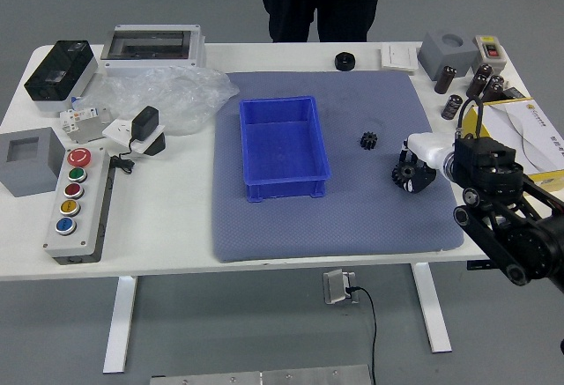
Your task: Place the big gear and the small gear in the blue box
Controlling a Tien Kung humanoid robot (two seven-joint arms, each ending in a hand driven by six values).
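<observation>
Head view: the big gear (403,174) is bordered on its right by the right hand (429,150); whether it is gripped cannot be told. With the blue box (286,188) set well to the left, a leftward carry past the small gear (368,141) is probably called for.

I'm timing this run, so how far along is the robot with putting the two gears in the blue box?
Nothing looks done: no gear shows inside the blue box. The right hand is at the big gear, though I can't tell if it has a firm grip. The small gear lies untouched on the mat. Both gears still need boxing.
</observation>
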